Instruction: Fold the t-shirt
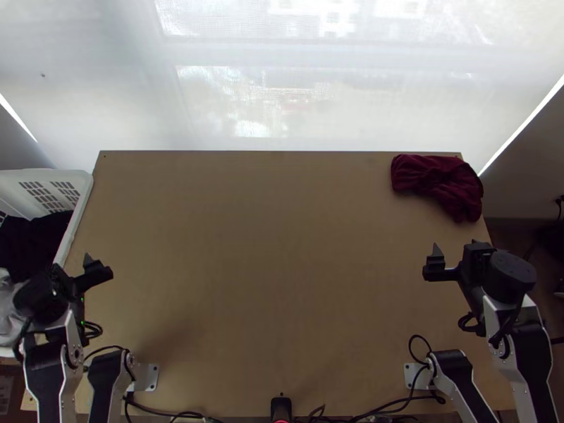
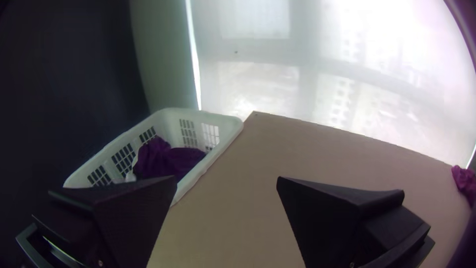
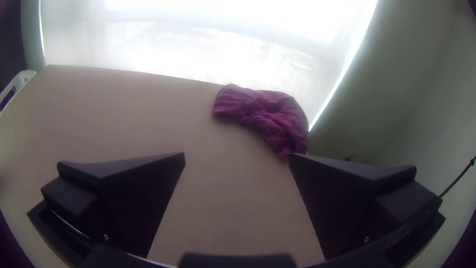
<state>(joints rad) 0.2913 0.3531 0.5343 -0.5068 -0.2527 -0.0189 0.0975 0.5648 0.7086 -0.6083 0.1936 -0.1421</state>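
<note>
A dark red cloth (image 1: 440,182), bunched in a curved heap, lies at the table's far right corner. The same cloth (image 3: 267,114) looks purple in the right wrist view. My right gripper (image 1: 457,256) stands over the table's right side, nearer the bases than the cloth and apart from it; the right gripper (image 3: 237,156) is open with nothing between its fingers. Across the table, at its left edge beside the basket, is my left gripper (image 1: 72,268). Its wide fingers are apart in the left wrist view, the left gripper (image 2: 227,179) being open and holding nothing.
A white basket (image 1: 83,189) with dark cloth (image 1: 37,243) and some whitish cloth in it stands against the table's left edge. Bare wood of the table (image 1: 268,261) stretches between the arms. Black cables (image 1: 384,409) run along the near edge. A pale screen hangs behind the far edge.
</note>
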